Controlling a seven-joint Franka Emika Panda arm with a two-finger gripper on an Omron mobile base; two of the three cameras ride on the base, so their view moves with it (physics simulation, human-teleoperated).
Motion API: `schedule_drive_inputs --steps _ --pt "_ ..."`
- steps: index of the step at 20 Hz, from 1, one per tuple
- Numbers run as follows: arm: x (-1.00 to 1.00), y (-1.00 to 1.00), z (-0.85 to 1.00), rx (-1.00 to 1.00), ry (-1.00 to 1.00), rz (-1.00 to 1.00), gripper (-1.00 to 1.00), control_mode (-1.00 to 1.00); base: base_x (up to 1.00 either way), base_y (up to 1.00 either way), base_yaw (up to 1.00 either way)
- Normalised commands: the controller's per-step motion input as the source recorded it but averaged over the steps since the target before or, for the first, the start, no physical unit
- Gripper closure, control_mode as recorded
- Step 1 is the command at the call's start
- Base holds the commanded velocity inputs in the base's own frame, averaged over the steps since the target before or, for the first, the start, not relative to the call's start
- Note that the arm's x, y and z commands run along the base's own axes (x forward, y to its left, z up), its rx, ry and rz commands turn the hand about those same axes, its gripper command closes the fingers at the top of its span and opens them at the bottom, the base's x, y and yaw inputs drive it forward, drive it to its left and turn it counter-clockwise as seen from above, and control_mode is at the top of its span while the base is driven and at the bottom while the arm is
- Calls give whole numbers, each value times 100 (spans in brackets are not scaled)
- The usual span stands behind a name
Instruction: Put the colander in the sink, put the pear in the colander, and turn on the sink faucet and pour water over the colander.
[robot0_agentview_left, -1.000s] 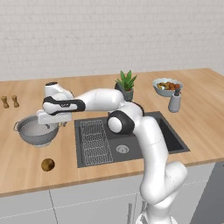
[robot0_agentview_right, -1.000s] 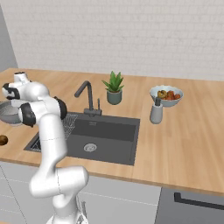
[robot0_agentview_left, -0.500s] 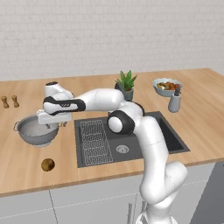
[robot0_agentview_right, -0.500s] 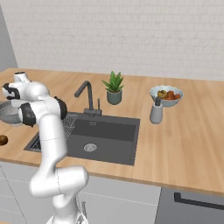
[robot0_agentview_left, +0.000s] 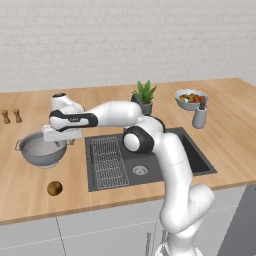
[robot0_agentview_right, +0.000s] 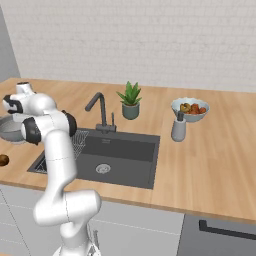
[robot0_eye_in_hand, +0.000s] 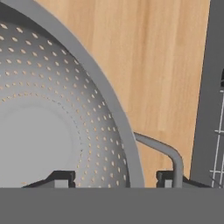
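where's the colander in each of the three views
Left base view: the colander sits on the counter at the left, under the gripper, left of the sink.
Right base view: at the far left edge, partly behind the arm.
Hand view: takes up the left half, with its side handle at lower right.
Shared landmark: the sink's wire rack, right of the colander.

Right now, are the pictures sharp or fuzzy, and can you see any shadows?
Left base view: soft and slightly fuzzy, with no clear shadow under the colander. Right base view: evenly lit, no glare. Hand view: sharp, every hole in the colander is clear.
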Motion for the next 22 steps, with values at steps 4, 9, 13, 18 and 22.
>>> schedule_drive_inputs --steps 4,9,13,18,22 --pt "0 0 0 0 0 0 100 -100 0 0 0" --pt "0 0 0 0 0 0 100 -100 0 0 0" --pt "0 0 0 0 0 0 100 -100 0 0 0" --pt "0 0 0 0 0 0 100 -100 0 0 0" --pt "-3 -8 1 0 -2 0 100 -100 0 0 0"
